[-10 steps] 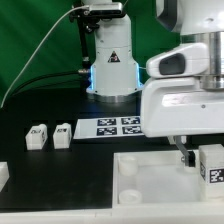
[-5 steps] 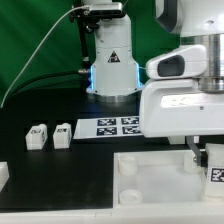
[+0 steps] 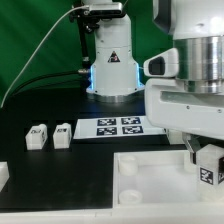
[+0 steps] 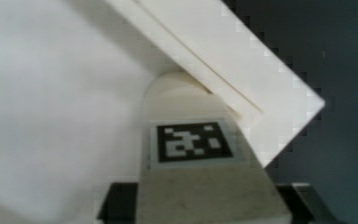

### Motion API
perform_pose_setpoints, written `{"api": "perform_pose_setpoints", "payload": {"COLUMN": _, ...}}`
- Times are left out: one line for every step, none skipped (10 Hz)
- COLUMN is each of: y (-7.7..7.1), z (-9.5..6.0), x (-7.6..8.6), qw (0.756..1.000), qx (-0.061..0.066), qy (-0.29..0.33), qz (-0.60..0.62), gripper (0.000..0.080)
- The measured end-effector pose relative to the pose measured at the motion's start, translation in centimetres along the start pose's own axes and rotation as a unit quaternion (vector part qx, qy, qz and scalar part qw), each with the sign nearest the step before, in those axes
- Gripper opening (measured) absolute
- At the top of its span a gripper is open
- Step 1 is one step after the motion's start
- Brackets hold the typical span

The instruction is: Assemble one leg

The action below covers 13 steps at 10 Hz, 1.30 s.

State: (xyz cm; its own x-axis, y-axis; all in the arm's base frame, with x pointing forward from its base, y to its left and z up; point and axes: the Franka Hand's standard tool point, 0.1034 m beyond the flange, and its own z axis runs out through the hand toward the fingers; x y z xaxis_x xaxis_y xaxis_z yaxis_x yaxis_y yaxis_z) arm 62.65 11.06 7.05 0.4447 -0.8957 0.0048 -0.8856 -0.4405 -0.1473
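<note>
My gripper (image 3: pixel 203 160) is shut on a white leg (image 3: pixel 209 166) with a black-and-white tag and holds it over the right side of the large white square panel (image 3: pixel 150 180). In the wrist view the leg (image 4: pixel 194 150) sits between my two dark fingers (image 4: pixel 119 200) and points at the panel's corner (image 4: pixel 265 90); I cannot tell whether its tip touches the panel. Two more legs (image 3: pixel 37 136) (image 3: pixel 62 134) lie side by side on the black table at the exterior view's left.
The marker board (image 3: pixel 120 127) lies behind the panel, in front of the arm's base (image 3: pixel 112 75). A white part (image 3: pixel 3 175) shows at the exterior view's left edge. The held leg hides the panel's far right corner.
The gripper with the leg has shifted slightly over the panel's right side and the wrist has turned a lot. The two loose legs have not moved.
</note>
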Motion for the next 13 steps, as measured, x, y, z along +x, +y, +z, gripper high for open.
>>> {"api": "perform_pose_setpoints", "payload": {"y": 0.08, "z": 0.02, "x": -0.06, "qw": 0.998, "qx": 0.006, "qy": -0.014, "qz": 0.066, "gripper": 0.0294}}
{"api": "perform_pose_setpoints", "payload": {"y": 0.11, "z": 0.05, "x": -0.17, "qw": 0.988, "qx": 0.007, "qy": -0.025, "qz": 0.153, "gripper": 0.0294}}
{"api": "perform_pose_setpoints", "payload": {"y": 0.14, "z": 0.07, "x": -0.29, "qw": 0.978, "qx": 0.006, "qy": -0.027, "qz": 0.209, "gripper": 0.0294}}
{"api": "perform_pose_setpoints", "payload": {"y": 0.14, "z": 0.09, "x": -0.37, "qw": 0.97, "qx": 0.005, "qy": -0.027, "qz": 0.241, "gripper": 0.0294}}
{"api": "perform_pose_setpoints", "payload": {"y": 0.13, "z": 0.1, "x": -0.43, "qw": 0.964, "qx": 0.004, "qy": -0.027, "qz": 0.265, "gripper": 0.03}}
{"api": "perform_pose_setpoints", "payload": {"y": 0.16, "z": 0.14, "x": -0.41, "qw": 0.97, "qx": 0.005, "qy": -0.027, "qz": 0.243, "gripper": 0.03}}
{"api": "perform_pose_setpoints", "payload": {"y": 0.19, "z": 0.21, "x": -0.39, "qw": 0.977, "qx": 0.006, "qy": -0.025, "qz": 0.213, "gripper": 0.0472}}
{"api": "perform_pose_setpoints", "payload": {"y": 0.38, "z": 0.49, "x": -0.35, "qw": 0.986, "qx": 0.019, "qy": -0.016, "qz": 0.166, "gripper": 0.0472}}
{"api": "perform_pose_setpoints", "payload": {"y": 0.54, "z": 0.69, "x": -0.71, "qw": 0.995, "qx": 0.02, "qy": -0.01, "qz": 0.099, "gripper": 0.0608}}
{"api": "perform_pose_setpoints", "payload": {"y": 0.09, "z": 0.37, "x": -1.03, "qw": 0.999, "qx": 0.019, "qy": -0.001, "qz": -0.029, "gripper": 0.0641}}
{"api": "perform_pose_setpoints", "payload": {"y": 0.11, "z": 0.4, "x": -0.91, "qw": 0.997, "qx": 0.02, "qy": 0.001, "qz": -0.069, "gripper": 0.0641}}
{"api": "perform_pose_setpoints", "payload": {"y": 0.14, "z": 0.41, "x": -0.84, "qw": 0.994, "qx": 0.019, "qy": 0.003, "qz": -0.109, "gripper": 0.0648}}
{"api": "perform_pose_setpoints", "payload": {"y": 0.07, "z": 0.3, "x": -0.76, "qw": 0.979, "qx": 0.015, "qy": 0.008, "qz": -0.202, "gripper": 0.0648}}
